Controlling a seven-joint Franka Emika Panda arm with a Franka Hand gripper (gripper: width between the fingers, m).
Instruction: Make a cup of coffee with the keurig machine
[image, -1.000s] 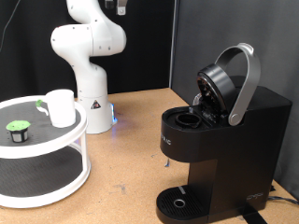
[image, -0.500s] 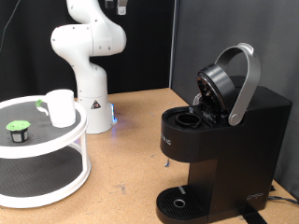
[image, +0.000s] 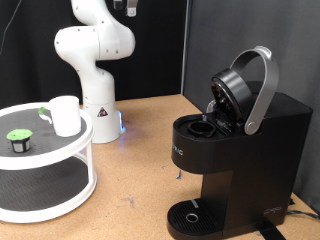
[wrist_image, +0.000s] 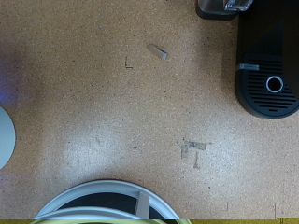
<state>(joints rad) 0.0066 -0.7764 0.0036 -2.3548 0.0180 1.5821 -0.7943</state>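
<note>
The white cup (image: 65, 115) stands upright on the top tier of a round white stand (image: 60, 160) at the exterior view's left. The black keurig machine (image: 240, 150) sits at the exterior view's right. Its silver-handled lid (image: 250, 88) is raised and the pod chamber (image: 205, 127) is open. The round drip tray (image: 190, 216) at its base holds nothing. The wrist view looks down from high on the machine's front (wrist_image: 266, 70) and the stand's rim (wrist_image: 103, 190). The gripper's fingertips show at the exterior view's top edge; the arm (image: 95, 40) rises out of the exterior view's top.
A small dark pod with a green top (image: 19, 140) lies on the stand near the cup. The white robot base (image: 100, 118) with a blue light stands behind the stand. A brown tabletop (wrist_image: 121, 103) lies between stand and machine. A dark object (wrist_image: 224, 7) sits at the wrist view's edge.
</note>
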